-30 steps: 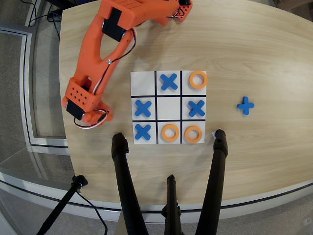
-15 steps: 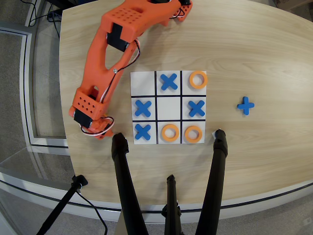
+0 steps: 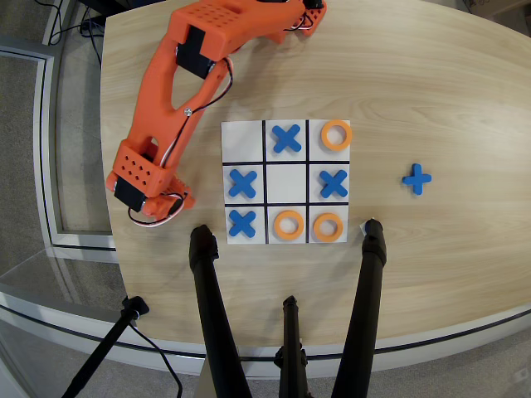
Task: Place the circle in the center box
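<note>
Orange arm keeps your claw low over the surface, left of the board; can't tell if it's wide or holding a circle. Center box stays empty, so nothing's placed yet. Nearest circle sits just below it.

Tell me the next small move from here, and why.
Probably close the fingers, then lift the arm's head enough to see under it. The middle square is bare, three orange rings already sit on the board, and no loose ring shows on the table. The pincer itself is hidden, so I can't tell whether it holds one.
</note>
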Robot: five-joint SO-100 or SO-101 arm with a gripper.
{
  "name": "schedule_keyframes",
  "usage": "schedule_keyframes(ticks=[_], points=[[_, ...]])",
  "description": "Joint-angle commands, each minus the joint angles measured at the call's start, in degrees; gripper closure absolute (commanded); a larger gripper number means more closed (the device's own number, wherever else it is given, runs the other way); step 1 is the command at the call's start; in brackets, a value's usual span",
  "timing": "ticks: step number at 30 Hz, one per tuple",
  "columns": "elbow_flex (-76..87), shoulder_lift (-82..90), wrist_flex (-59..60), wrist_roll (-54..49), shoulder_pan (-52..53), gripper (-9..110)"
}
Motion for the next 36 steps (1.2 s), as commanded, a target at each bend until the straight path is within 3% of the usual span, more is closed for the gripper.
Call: schedule_keyframes(ticks=[1,7,19,26,36], points=[[2.72,1.23,0.79,0.26,-1.14,92],[5.01,1.41,0.0,-0.09,-1.23,102],[6.42,4.04,1.58,0.79,-0.88,102],[10.37,16.44,8.88,3.08,-3.16,102],[33.05,44.65,7.91,3.96,-15.12,102]])
